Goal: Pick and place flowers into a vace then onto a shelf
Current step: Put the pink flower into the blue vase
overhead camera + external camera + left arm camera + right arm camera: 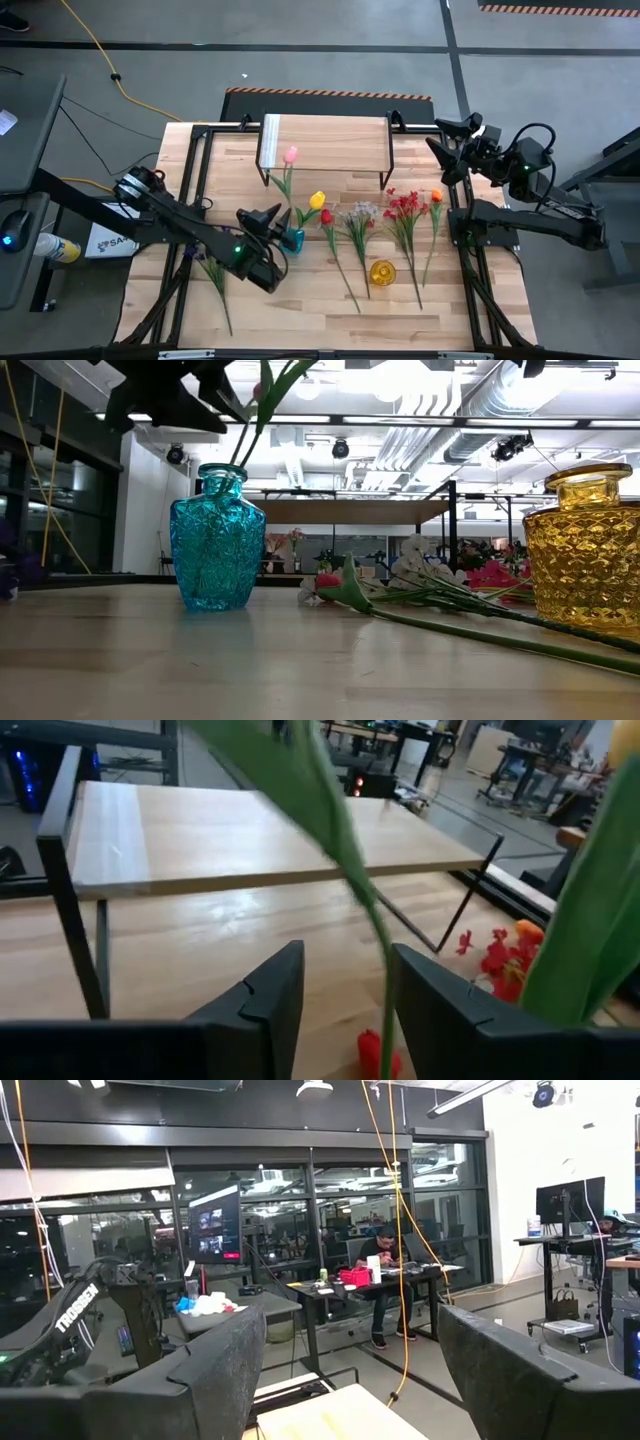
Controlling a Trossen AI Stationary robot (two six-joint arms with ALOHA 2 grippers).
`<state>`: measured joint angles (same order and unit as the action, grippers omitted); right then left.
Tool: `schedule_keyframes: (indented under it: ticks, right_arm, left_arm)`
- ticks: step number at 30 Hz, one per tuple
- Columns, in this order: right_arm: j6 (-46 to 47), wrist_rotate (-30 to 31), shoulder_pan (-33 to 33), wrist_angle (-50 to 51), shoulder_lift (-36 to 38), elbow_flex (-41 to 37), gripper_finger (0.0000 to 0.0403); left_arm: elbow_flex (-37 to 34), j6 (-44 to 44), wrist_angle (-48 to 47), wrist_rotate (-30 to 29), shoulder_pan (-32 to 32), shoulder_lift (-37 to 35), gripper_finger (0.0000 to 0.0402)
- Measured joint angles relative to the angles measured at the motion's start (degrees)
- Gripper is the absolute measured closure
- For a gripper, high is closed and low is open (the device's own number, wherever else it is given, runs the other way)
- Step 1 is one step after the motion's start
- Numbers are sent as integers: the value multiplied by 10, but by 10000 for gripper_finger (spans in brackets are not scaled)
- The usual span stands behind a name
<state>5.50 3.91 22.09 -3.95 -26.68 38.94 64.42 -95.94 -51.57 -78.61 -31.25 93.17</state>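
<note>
A blue glass vase (293, 240) (217, 540) stands on the table in front of the shelf (325, 143) (250, 835). A pink flower (291, 155) and a yellow flower (318, 200) stand with their stems in its mouth. My left gripper (272, 218) (347, 960) is open just above the vase, with the pink flower's stem (385, 970) rising between its fingers. Red (326, 216), white (360, 214), red-bunch (404, 206) and orange (436, 197) flowers lie flat on the table. A purple one (213, 272) lies under the left arm. My right gripper (447, 150) (350, 1370) waits open at the table's far right. My left gripper is open around the pink flower's stem (388, 1010), which passes close by the inner side of one finger (440, 1010). I cannot tell whether it touches. The stem stands upright in the vase's mouth (222, 472).
A yellow glass vase (382, 272) (590, 550) stands on the table's near side among the lying stems. The shelf has thin black legs (70, 920) and a white strip (270, 140) at its left end. Bare tabletop lies near the front edge (300, 320).
</note>
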Motion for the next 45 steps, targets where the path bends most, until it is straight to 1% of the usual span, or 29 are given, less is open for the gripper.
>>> schedule_keyframes:
  ticks: [5,8,13,21,24,29,35,40,42,45]
  right_arm:
    - [-5,0,0,0,0,0,116]
    - [-7,1,0,1,0,0,116]
    - [-15,2,0,1,0,0,116]
    - [-15,2,0,3,0,0,116]
    - [-15,2,0,4,0,0,116]
    - [-15,2,0,4,0,0,116]
    - [-10,2,0,7,0,0,116]
    - [-10,2,0,17,0,0,116]
    - [-10,2,0,17,0,0,116]
    - [-10,2,0,17,0,0,116]
  left_arm:
    - [0,1,10,-6,-12,-4,222]
    - [0,1,11,-27,-20,-4,224]
    - [0,5,27,-19,-17,-4,224]
    - [0,68,75,-14,-10,-4,225]
    - [0,72,76,-14,-9,-4,225]
    - [0,79,76,-12,11,-4,225]
    - [0,106,86,31,34,-4,225]
    - [0,106,82,19,31,-4,225]
    - [0,106,82,20,31,-4,230]
    - [0,106,82,29,31,-4,253]
